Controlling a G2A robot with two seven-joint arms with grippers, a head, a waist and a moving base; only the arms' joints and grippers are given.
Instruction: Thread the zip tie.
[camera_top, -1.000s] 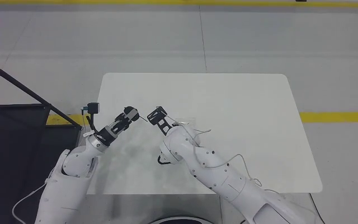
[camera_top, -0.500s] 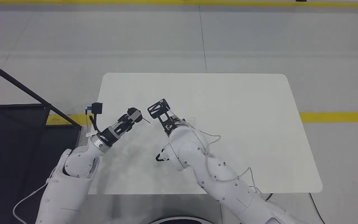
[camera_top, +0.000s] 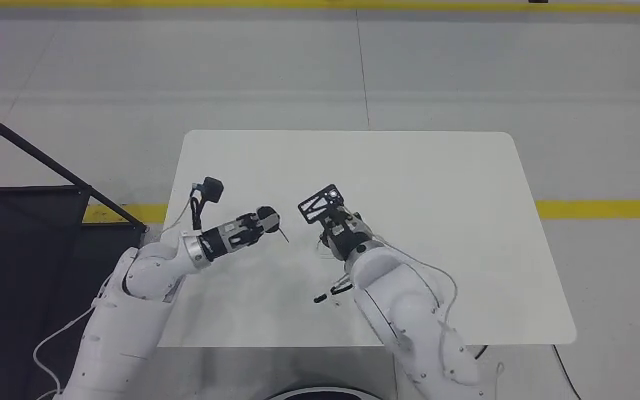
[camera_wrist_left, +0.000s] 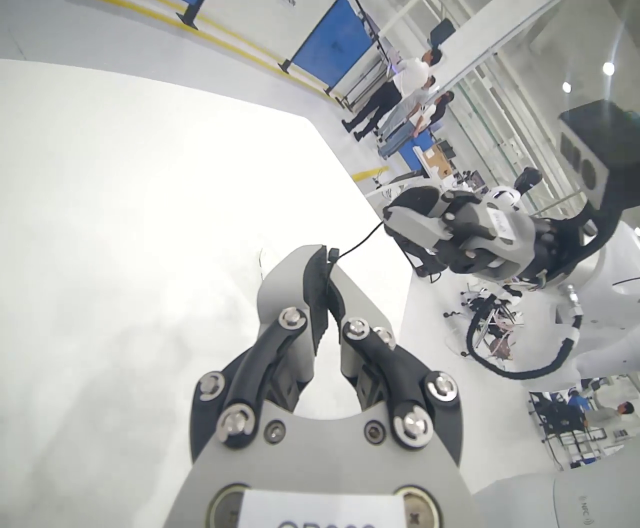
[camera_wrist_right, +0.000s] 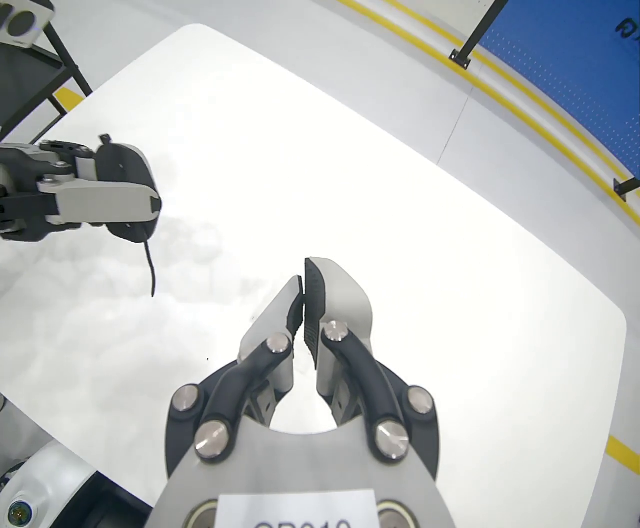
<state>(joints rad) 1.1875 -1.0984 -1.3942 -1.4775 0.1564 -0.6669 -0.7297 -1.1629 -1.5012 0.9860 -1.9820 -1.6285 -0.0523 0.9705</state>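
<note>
A thin black zip tie (camera_wrist_left: 350, 246) is pinched in my left gripper (camera_wrist_left: 324, 260), which is shut on its head end. The tail (camera_wrist_right: 150, 270) sticks out past the fingertips and curves down with its end free above the white table (camera_top: 450, 190). From above, the left gripper (camera_top: 268, 218) hovers over the table's left half with the zip tie (camera_top: 283, 235) poking toward the other arm. My right gripper (camera_wrist_right: 303, 286) is shut with nothing seen between its pads. It stands a short way to the right of the left gripper (camera_wrist_right: 125, 200), and the right gripper (camera_top: 326, 228) does not touch the tie.
A black frame with dark netting (camera_top: 40, 230) stands off the table's left edge. The table's right half and far side are bare white surface. A yellow floor line (camera_top: 590, 208) runs behind the table.
Both grippers have shifted to the right over the table. The right gripper has risen to about the height of the left one. The left still grips the zip tie.
</note>
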